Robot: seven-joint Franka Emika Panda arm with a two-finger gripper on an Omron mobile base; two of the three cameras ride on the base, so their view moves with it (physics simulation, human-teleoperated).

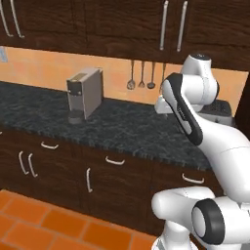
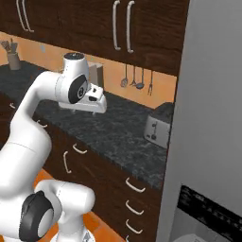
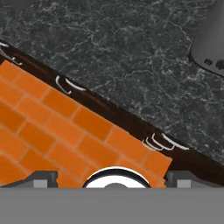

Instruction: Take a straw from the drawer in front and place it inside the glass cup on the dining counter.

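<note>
your claw stands wide and empty above the floor in front of the black speckled tabletop. the straw sits hidden in a shut dark-brown drawer; expect it light, slippery: pinch mid-length.

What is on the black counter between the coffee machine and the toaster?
Nothing: between the coffee machine and the toaster, the left base view shows bare speckled counter, partly behind the arm.
</note>
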